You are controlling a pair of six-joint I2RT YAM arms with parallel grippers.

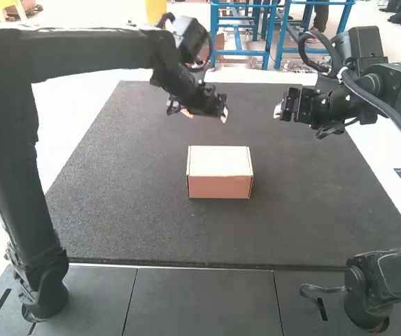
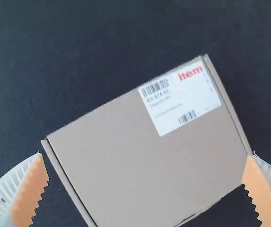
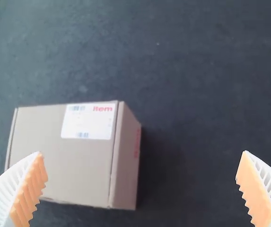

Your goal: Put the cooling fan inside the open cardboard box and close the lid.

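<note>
The cardboard box (image 1: 220,171) sits in the middle of the black mat (image 1: 116,175). Its lid lies flat and shut, with a white sticker (image 2: 180,97) on top. The fan is most likely inside, but the shut lid hides that.

The 2 grippers hang in the air, apart from the box. The left gripper (image 1: 205,115) is up above the mat just behind the box, looking down on the lid. Its fingers are spread wide and hold nothing. The right gripper (image 1: 282,112) is off to the right, spread wide and empty too. I think they stay up high so they do not bump the box. The job looks done.
</note>
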